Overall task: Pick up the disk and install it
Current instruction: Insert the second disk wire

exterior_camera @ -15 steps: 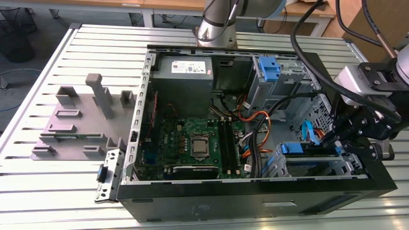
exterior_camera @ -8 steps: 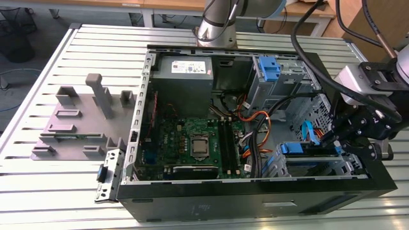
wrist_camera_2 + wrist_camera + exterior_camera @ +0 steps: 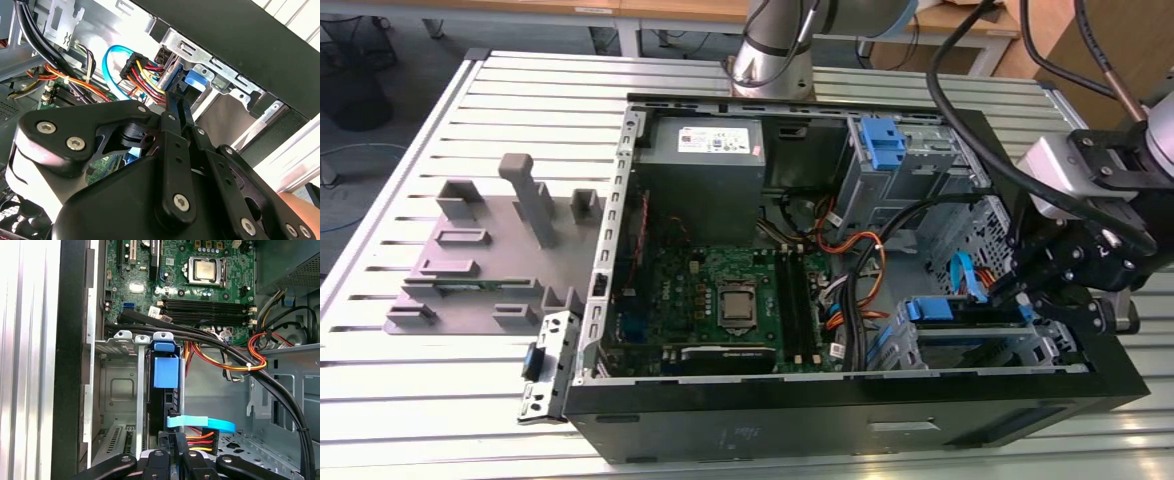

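Disk (image 3: 165, 372) installation is judged to be at the seating stage: in the first wrist view the drive, marked by its blue carrier frame, is seen standing on edge in the metal drive bay (image 3: 120, 390) at the front corner of the computer case (image 3: 854, 425), with the blue data cable (image 3: 200, 423) and the coloured power leads (image 3: 202, 437) plugged in at its near end. In the exterior view the blue frame shows in the same corner of the case, just beside the gripper (image 3: 1047, 290). In the second wrist view the gripper is seen with its fingers drawn close together, the tips at the connector end of the disk; whether the drive is actually pinched or merely touched cannot be told.

To do this step well, pressure should be kept in line with the bay rails, so that the carrier slides straight and does not jam. The cables should be left slack and unpinched. The motherboard (image 3: 200, 285) lies well apart and should be avoided.
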